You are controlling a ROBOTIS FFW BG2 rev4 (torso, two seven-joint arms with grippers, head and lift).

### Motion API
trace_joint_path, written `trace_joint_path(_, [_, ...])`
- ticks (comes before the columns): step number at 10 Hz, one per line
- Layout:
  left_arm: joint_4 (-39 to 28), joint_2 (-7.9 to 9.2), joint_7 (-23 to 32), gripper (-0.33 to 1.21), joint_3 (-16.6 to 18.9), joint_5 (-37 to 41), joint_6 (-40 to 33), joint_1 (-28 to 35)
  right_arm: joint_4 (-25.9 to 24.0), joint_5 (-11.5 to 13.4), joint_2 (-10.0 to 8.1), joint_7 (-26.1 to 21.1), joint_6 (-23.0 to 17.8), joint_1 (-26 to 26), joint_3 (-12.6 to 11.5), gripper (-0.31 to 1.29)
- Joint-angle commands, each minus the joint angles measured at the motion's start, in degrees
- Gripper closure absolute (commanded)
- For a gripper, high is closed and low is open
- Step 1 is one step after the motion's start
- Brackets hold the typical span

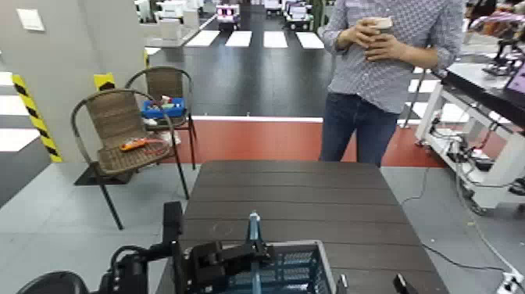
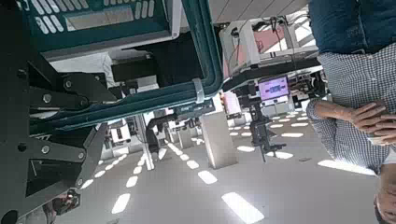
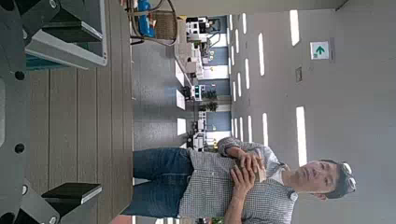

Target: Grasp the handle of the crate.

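At the far left, beside a wall with yellow-and-black striped strips, stood a wicker chair (image 1: 125,125) with an orange tool (image 1: 134,144) on its seat. Just behind it and to its right, a second wicker chair (image 1: 166,81) carried a small blue box (image 1: 162,108) with things in it.

The left arm reached in from the lower left, and its end effector (image 1: 251,255) was over the crate, narrow and closed on the handle (image 1: 255,227). The handle arched above the middle of the crate (image 1: 314,262), a dark teal-blue basket with lattice sides and a grey rim. The crate sat at the near part of the brown slatted table (image 1: 305,199).

To the crate's right, the right end effector (image 1: 371,282) was at the near part of the table, its fingers wide apart with nothing between them.

Beyond the table stood a person in a checked shirt and jeans, holding a small pale object (image 1: 382,23) in both hands (image 1: 373,39). At the far right was a white workbench (image 1: 480,82), with cables (image 1: 469,203) running down to the floor.
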Motion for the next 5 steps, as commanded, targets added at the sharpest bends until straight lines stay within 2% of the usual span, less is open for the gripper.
trace_joint_path(1, [0.7, 0.03, 0.0, 1.19, -0.7, 1.4, 0.1, 0.1, -0.1, 0.0, -0.32, -0.5, 0.3, -0.1, 0.2, 0.16])
trace_joint_path(5, [1.9, 0.20, -0.3, 1.19, -2.0, 2.4, 0.7, -0.7, 0.0, 0.6, -0.67, -0.7, 0.4, -0.3, 0.3, 0.16])
